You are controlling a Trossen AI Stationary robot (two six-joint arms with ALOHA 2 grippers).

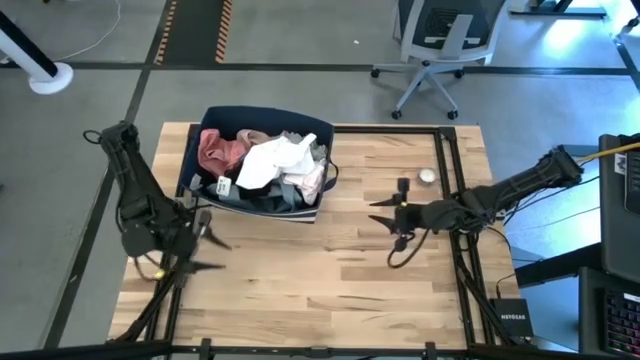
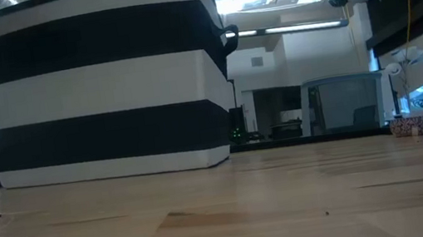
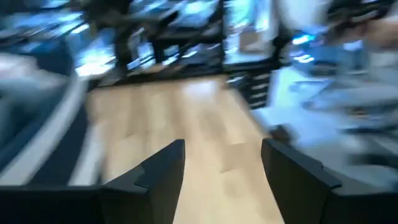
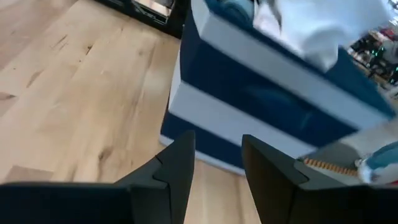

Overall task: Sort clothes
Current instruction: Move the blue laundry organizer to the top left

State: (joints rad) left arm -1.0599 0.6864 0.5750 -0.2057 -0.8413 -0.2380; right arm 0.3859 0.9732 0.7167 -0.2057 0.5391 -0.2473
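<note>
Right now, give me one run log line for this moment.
clothes: heaped in striped bin | left gripper: open, empty, beside bin | right gripper: open, empty, facing bin

Navy bin [image 1: 305, 211] with broad white stripes, sitting on a pale, light-wood table [image 1: 330, 280]. Piled inside it: a pink piece [image 1: 218, 152], a bright white piece [image 1: 275, 160], and a grey-blue fold [image 1: 290, 195] low at the front. Both arms are dark, near black.
</note>
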